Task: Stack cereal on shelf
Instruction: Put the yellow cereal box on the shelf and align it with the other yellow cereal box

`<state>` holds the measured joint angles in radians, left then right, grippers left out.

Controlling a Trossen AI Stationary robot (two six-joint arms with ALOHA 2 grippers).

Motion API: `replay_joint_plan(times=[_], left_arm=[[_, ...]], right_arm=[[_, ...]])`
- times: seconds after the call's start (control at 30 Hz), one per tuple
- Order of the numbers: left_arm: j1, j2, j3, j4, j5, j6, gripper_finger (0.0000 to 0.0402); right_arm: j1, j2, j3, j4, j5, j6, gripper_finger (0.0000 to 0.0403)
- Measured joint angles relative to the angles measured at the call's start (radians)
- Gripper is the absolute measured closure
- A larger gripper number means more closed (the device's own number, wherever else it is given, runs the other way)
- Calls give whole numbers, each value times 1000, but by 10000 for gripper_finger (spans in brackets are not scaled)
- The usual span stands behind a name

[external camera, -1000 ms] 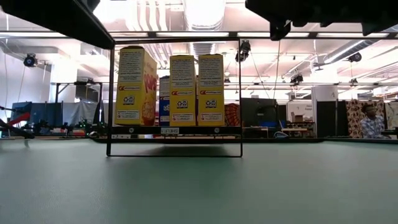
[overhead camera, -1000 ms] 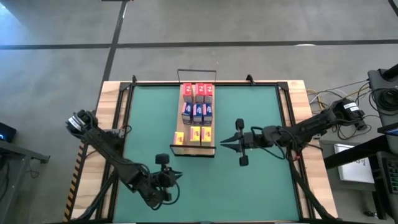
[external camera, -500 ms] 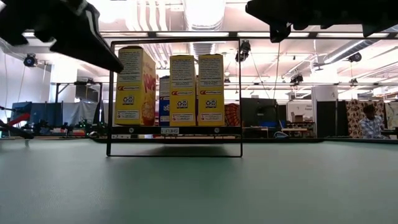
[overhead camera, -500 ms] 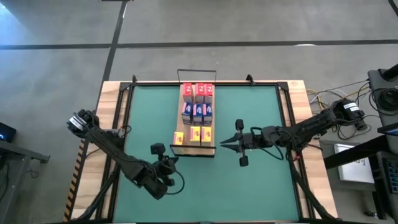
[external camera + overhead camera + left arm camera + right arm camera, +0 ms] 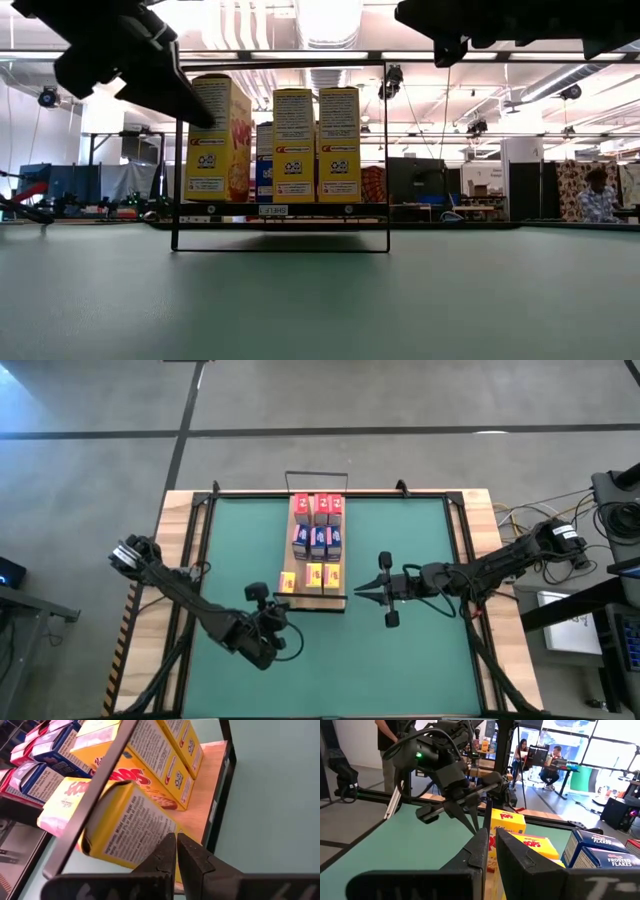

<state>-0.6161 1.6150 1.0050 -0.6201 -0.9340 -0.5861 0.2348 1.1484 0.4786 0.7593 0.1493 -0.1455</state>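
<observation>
Green matting [image 5: 420, 575] covers the table, and at its middle stands the shelf [image 5: 339, 596], a light-wood board inside a thin black wire frame, already carrying all nine cereal boxes: the red row [image 5: 318, 508] farthest from the arms' bases, the blue row [image 5: 318, 542] in the middle, the yellow row [image 5: 312, 576] at the near end.

The left gripper [image 5: 277, 612] has moved up toward the shelf over the last second, from a spot well back on the mat to one just short of the shelf's near corner, and its fingers have drawn fully together on nothing. Directly ahead of those closed fingertips [image 5: 176, 851] sits the outermost yellow box [image 5: 120, 822], which stands a little out of line with its two neighbours, turned and nearer the board's edge. In the low view the same box [image 5: 220, 138] looks skewed beside the two square ones.

Closing empty so near that box suggests the stacking proper is done and only a tidy-up is left: probably a nudge with the shut tips to square the stray box. Pushing too hard could topple it or slide it off the board.

The right gripper [image 5: 362, 591] waits beside the shelf's other near corner, fingers together and empty, unmoved.
</observation>
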Motion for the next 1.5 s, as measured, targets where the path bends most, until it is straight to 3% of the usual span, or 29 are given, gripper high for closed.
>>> replay_joint_plan(times=[0.43, 0.73, 1.03, 1.2, 1.5], left_arm=[[45, 1, -13, 41, -25, 18, 401], [-17, -33, 63, 70, -19, 175, 401], [-65, -159, 158, 67, -17, 434, 401], [-45, -290, 80, 70, -18, 458, 401], [57, -518, -160, 71, 1, 311, 401]], right_arm=[[0, 0, 0, 0, 0, -4, 376], [0, 0, 0, -19, 1, -4, 376], [0, 0, 0, -26, 0, -4, 376], [0, 0, 0, -50, -1, -4, 376], [-40, 0, 0, -89, -3, 4, 376]])
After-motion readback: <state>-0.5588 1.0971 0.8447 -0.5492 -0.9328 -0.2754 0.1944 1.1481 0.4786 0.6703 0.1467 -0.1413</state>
